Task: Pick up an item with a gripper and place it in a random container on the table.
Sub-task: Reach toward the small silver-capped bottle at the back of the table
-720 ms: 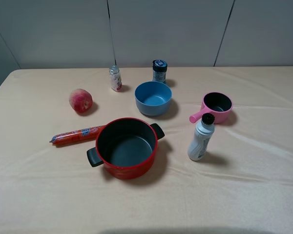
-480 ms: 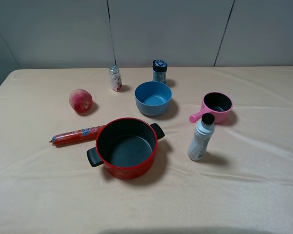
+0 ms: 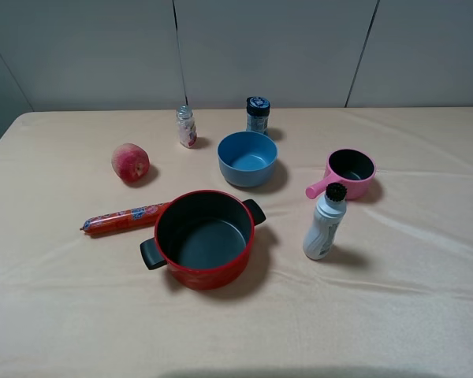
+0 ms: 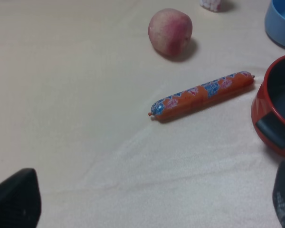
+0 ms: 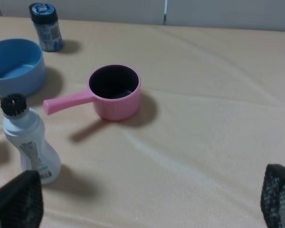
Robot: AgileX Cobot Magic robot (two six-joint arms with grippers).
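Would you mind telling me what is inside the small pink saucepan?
The pink saucepan shows only its dark inside, with nothing in it; its near wall hides part of the floor.

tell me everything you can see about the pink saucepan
The saucepan is small, pink and glossy, plastic or enamel by its look, with a dark, empty inside and one short straight pink handle. It stands upright on the beige cloth, right of the blue bowl and just behind the white bottle. Its handle points left and frontward, close to the bottle's cap but apart from it. Only the cloth touches it.
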